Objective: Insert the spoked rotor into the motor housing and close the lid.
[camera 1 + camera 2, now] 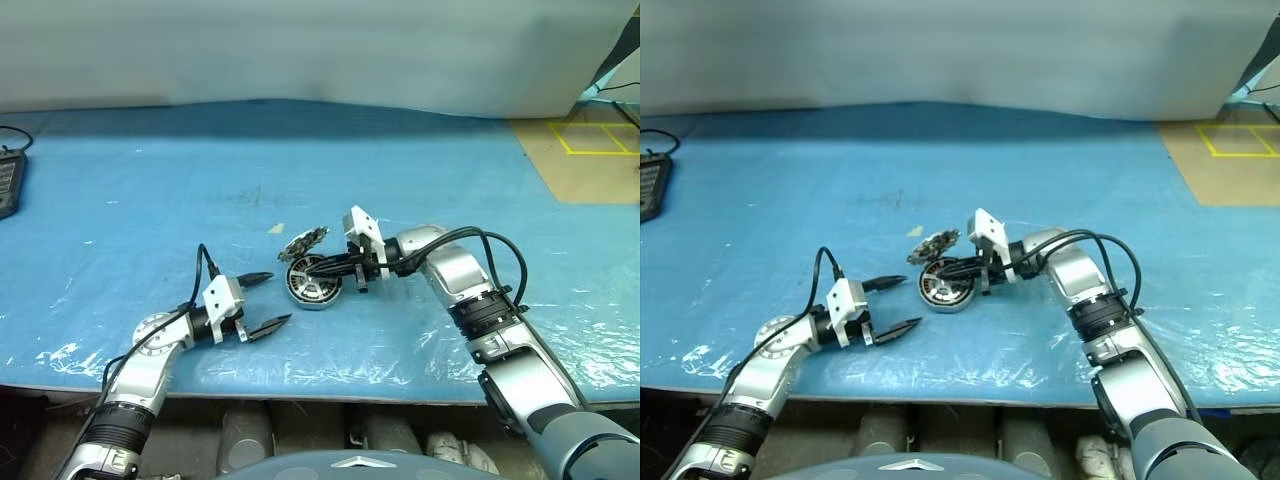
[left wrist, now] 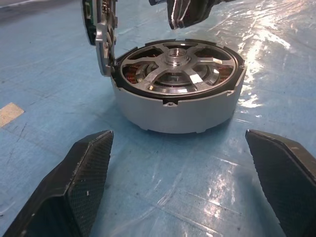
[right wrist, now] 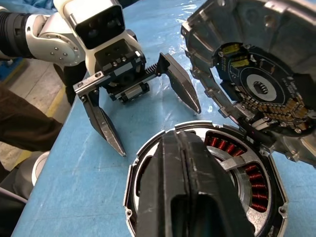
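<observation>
A: Where's the rotor (image 2: 178, 66)?

B: Seated in the housing (image 2: 175, 106), spokes and hub facing up, on the blue table (image 1: 150, 190).

A: And the lid (image 3: 256, 74)?

B: Standing open on its hinge at the housing's far edge, toothed face showing.

A: Right gripper (image 1: 322, 266)?

B: Its fingers are pressed together with nothing between them, tips just over the rotor.

A: Left gripper (image 1: 270, 299)?

B: Jaws wide apart, empty, near the housing and pointing at it

Bright, even overhead light; white glare streaks the crinkled plastic sheet (image 2: 256, 59) on the worktop (image 1: 150, 180). Shadows are soft. Nearest claw fingers (image 3: 192, 192) look slightly blurred.
</observation>
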You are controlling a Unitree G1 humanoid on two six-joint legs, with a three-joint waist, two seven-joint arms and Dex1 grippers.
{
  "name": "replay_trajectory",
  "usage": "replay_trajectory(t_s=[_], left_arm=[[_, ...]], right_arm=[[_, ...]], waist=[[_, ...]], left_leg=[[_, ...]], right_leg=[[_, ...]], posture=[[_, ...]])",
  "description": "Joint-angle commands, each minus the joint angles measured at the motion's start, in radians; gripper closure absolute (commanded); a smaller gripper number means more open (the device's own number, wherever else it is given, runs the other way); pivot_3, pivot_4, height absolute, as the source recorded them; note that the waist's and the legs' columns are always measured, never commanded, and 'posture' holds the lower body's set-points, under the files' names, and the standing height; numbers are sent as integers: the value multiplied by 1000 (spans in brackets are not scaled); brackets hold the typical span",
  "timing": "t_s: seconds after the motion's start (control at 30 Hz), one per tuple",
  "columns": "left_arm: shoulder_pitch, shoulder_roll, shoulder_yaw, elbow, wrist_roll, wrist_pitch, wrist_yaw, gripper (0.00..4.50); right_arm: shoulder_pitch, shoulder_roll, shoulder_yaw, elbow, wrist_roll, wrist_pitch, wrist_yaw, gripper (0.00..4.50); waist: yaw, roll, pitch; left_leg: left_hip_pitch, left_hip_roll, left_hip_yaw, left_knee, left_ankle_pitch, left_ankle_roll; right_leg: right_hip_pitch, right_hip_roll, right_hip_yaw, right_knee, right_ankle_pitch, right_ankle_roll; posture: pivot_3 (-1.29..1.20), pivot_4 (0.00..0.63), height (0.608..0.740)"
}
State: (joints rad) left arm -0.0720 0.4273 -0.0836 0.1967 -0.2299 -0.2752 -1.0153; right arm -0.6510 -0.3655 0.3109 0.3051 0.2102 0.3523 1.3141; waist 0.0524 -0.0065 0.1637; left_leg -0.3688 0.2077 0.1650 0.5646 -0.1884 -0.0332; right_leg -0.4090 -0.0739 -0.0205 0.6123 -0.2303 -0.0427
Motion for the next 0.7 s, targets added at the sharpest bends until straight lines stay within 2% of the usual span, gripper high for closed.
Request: replay_trajectory(t_s=[0.03, 0.43, 0.53, 0.7], left_arm=[[4, 6, 10, -6, -5, -20, 8, 0], [10, 6, 9, -8, -2, -23, 18, 0], [13, 7, 8, -11, -4, -23, 18, 0], [8, 8, 8, -4, -5, -23, 15, 0]], right_arm=[[-18, 11, 21, 22, -32, -39, -18, 4455], [6, -36, 132, 102, -218, -180, -83, 4455], [18, -34, 104, 60, -170, -169, -69, 4455], [20, -26, -16, -67, 23, -35, -2, 4455]], waist=[[-1, 0, 0], [-3, 0, -1], [-1, 0, -1], [2, 0, 0]], left_leg=[[0, 0, 0, 0, 0, 0], [5, 0, 0, 0, 0, 0], [8, 0, 0, 0, 0, 0], [5, 0, 0, 0, 0, 0]], right_leg=[[0, 0, 0, 0, 0, 0], [4, 0, 0, 1, 0, 0], [7, 0, 1, 1, 0, 0], [5, 0, 1, 0, 0, 0]], posture=[[0, 150, 740], [0, 150, 740], [0, 150, 740], [0, 150, 740]])
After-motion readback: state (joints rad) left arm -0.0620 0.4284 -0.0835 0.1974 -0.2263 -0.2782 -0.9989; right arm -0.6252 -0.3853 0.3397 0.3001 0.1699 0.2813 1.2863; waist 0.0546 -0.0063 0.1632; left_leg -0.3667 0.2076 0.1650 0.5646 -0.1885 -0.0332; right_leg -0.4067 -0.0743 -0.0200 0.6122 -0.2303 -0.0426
